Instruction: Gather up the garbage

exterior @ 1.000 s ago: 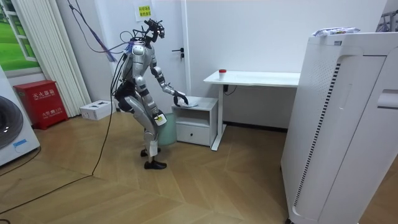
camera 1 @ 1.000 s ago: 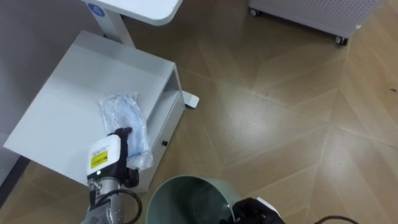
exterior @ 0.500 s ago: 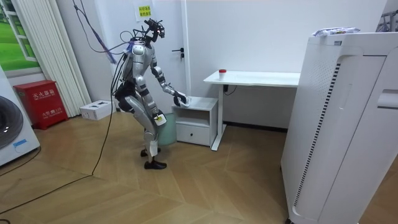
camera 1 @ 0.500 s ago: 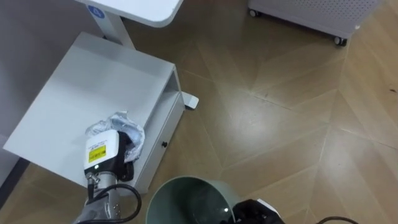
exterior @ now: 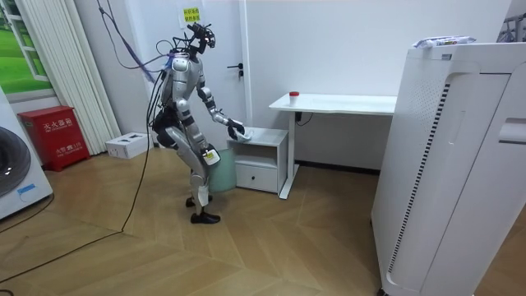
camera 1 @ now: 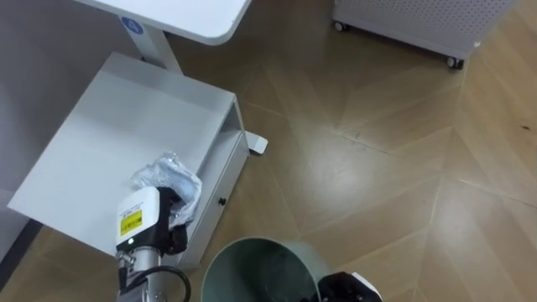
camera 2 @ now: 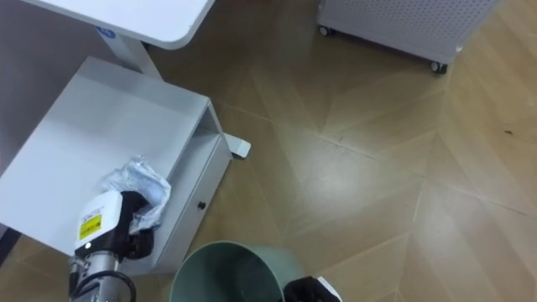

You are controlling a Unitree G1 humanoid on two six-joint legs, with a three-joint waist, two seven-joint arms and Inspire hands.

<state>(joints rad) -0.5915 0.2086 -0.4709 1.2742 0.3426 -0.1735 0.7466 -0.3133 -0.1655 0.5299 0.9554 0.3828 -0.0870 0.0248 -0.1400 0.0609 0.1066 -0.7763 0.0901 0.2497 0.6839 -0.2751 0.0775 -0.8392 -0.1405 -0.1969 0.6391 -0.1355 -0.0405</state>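
Nearest, at the lower edge of the eye views, a green bin (camera 1: 243, 270), open at the top, is held up off the wooden floor (camera 1: 377, 168). The right hand (camera 1: 348, 286) grips the bin's right rim. Just beyond the bin, the left hand (camera 1: 149, 220) rests on the front part of a low white cabinet (camera 1: 126, 117), its fingers closed around a crumpled clear plastic bag (camera 1: 172, 174), which bunches up out of the grasp on the cabinet top. Farther off, a white desk (camera 1: 185, 13) overhangs the cabinet's back corner, and a white perforated unit (camera 1: 419, 21) on castors stands well apart.
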